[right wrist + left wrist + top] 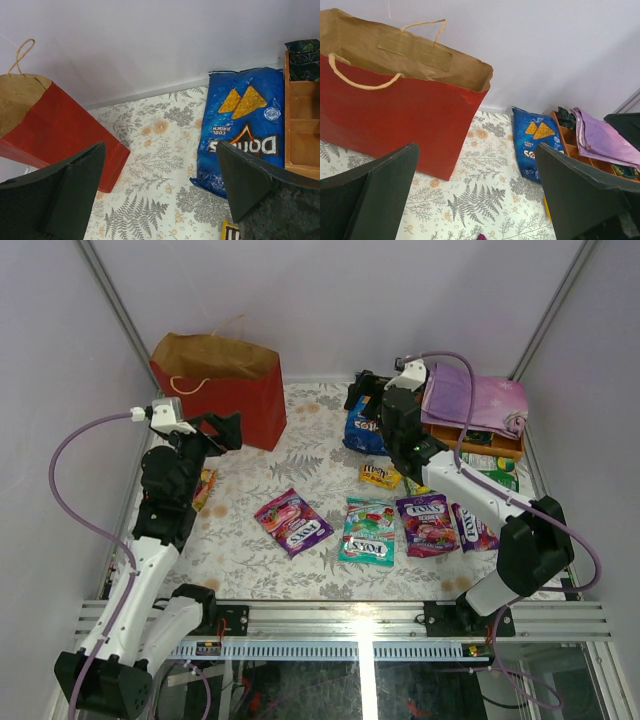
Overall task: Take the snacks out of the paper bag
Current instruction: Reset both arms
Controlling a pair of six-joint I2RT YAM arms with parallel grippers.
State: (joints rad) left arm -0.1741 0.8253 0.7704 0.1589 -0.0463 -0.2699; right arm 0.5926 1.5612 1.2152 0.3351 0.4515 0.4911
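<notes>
Left gripper [476, 150] — jaws spread wide, empty — faces the red side of the upright paper bag [405, 110], near but not touching. Likely hazard: a finger nudging the light bag tips it, or catches a string handle [360, 82]. What the bag holds is hidden; snacks [368, 532] lie on the table [320, 450] apart from it, the Doritos bag [245, 125] just ahead of the right gripper [160, 145], likewise wide and empty.

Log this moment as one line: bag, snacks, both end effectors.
bag: upright, far left | Doritos: on table | Fox's packs: on table | left end effector: open, near bag | right end effector: open, near Doritos
</notes>
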